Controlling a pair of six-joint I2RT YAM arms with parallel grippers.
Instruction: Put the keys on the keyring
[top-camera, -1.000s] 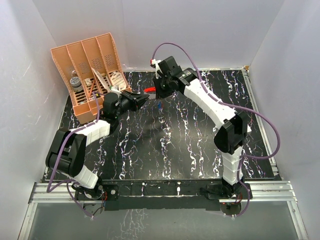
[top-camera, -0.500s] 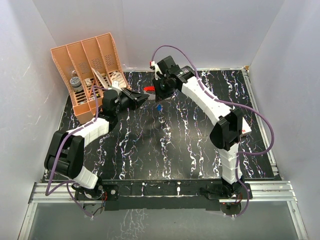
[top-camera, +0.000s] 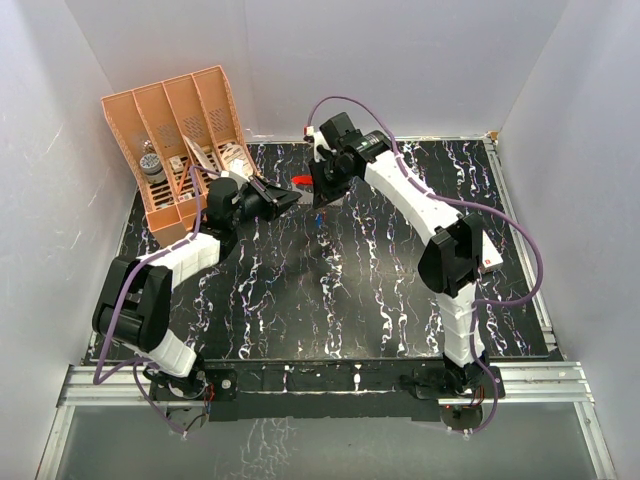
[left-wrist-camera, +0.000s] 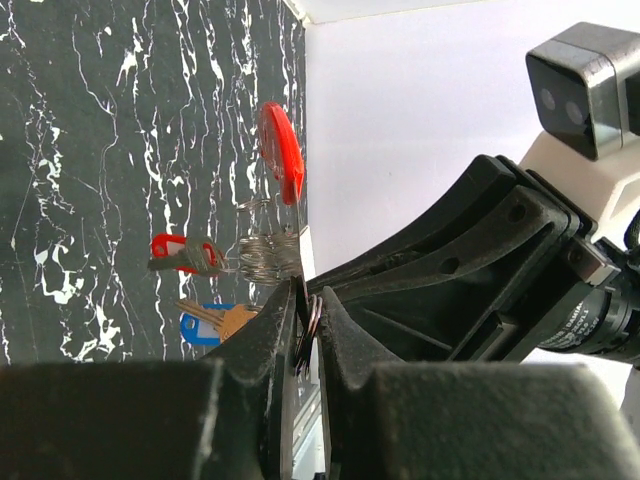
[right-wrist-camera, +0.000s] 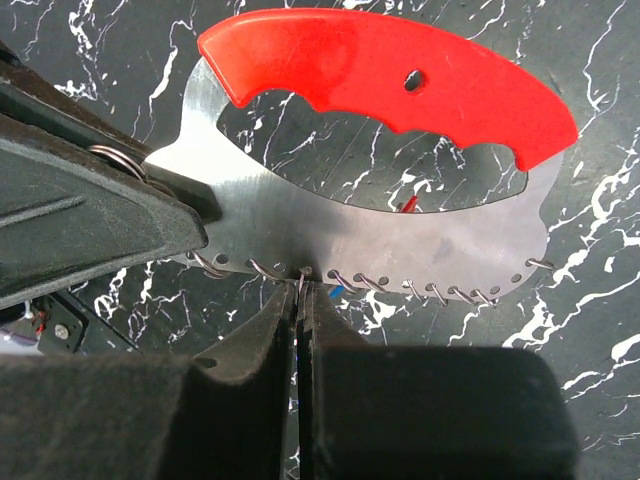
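Note:
The keyring (right-wrist-camera: 380, 215) is a flat grey metal plate with a red curved top and several small wire rings along its lower edge. It is held above the table at the back (top-camera: 300, 181) and shows edge-on in the left wrist view (left-wrist-camera: 282, 150). My left gripper (left-wrist-camera: 305, 325) is shut on the plate's end, and shows in the right wrist view (right-wrist-camera: 90, 220). My right gripper (right-wrist-camera: 300, 290) is shut on a small ring under the plate. The red key (left-wrist-camera: 178, 252) and the blue key (left-wrist-camera: 205, 325) hang from the wire rings below the plate. The blue key also shows in the top view (top-camera: 318, 213).
An orange slotted file rack (top-camera: 180, 140) with small items stands at the back left, close behind my left arm. The white back wall (left-wrist-camera: 420, 90) is right behind the keyring. The black marbled table (top-camera: 380, 290) stretches forward and right.
Both grippers stay together at the keyring. My right arm's elbow has swung a little to the left. The keys have not moved.

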